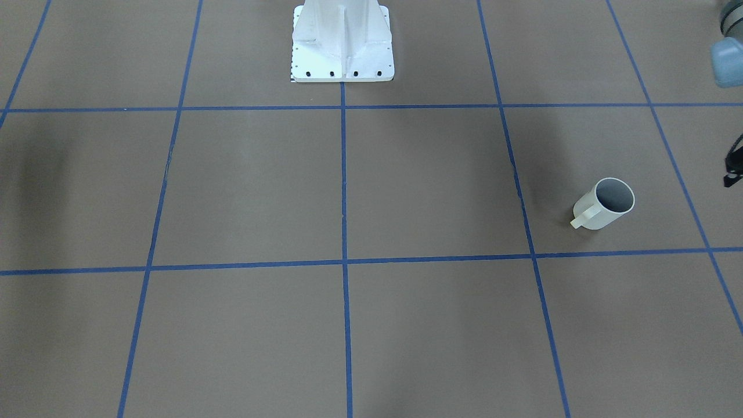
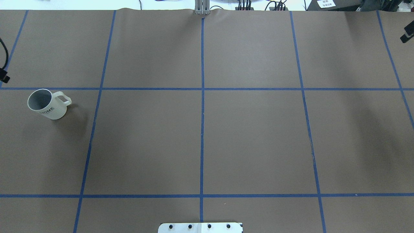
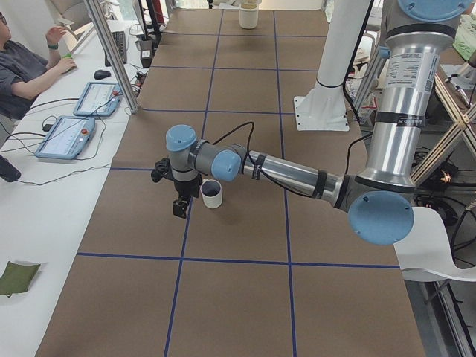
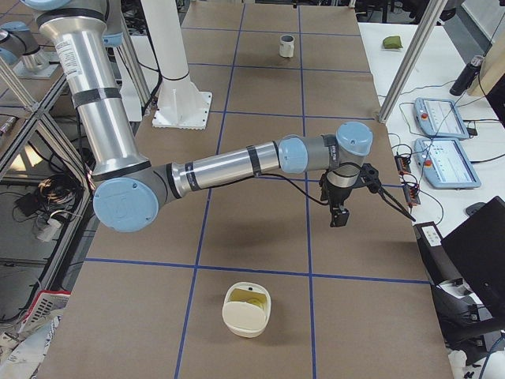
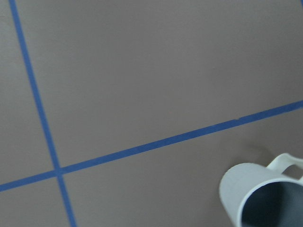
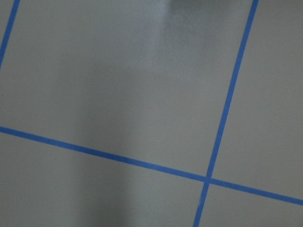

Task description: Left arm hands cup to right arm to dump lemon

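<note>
Upright cup (untouched) on table

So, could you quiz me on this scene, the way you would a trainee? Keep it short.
1. True or false: the mug lies tipped on its side.
2. Which arm's gripper hangs close to the mug? A) left B) right C) neither
3. Fill in: the mug's handle points toward the ____ of the table.

Key
1. False. It stands upright, mouth up.
2. A. The left gripper hangs beside the mug without touching it. The right gripper is far off along the table.
3. Middle.
</note>
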Robot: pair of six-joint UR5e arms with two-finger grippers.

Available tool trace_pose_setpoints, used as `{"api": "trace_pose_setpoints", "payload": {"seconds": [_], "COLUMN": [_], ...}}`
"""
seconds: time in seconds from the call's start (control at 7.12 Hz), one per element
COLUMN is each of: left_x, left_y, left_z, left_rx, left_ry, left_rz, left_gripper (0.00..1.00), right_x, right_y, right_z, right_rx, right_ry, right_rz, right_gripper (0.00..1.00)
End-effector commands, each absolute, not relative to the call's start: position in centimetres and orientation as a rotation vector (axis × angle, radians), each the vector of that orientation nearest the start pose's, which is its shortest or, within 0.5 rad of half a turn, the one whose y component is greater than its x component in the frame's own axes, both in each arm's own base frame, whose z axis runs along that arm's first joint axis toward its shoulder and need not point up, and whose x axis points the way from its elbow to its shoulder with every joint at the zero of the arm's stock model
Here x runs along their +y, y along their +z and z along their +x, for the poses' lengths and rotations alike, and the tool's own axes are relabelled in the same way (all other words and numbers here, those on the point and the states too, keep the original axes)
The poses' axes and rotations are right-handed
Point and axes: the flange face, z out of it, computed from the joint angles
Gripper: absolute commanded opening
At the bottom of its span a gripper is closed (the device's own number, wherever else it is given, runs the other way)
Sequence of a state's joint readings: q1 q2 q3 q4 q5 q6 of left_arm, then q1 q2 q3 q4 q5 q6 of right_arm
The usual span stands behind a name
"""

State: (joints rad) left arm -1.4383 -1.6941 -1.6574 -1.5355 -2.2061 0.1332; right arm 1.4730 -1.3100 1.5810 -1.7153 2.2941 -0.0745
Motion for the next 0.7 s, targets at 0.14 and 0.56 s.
{"api": "trace_pose_setpoints", "payload": {"seconds": [0.14, 0.56], "left_x": [-49.4, -49.2], "left_y": [65.5, 63.7], "left_z": [-9.7, -9.7], "left_rx": [0.649, 0.748], "left_ry": [0.249, 0.091], "left_rz": [0.076, 0.072], "left_gripper": [1.0, 1.0], "right_x": [-56.3, -55.9], "right_y": [57.7, 57.5], "right_z": [2.3, 2.5], "right_rx": [-0.721, -0.72], "right_ry": [-0.19, -0.176], "right_rz": [0.052, 0.054], "right_gripper": [1.0, 1.0]}}
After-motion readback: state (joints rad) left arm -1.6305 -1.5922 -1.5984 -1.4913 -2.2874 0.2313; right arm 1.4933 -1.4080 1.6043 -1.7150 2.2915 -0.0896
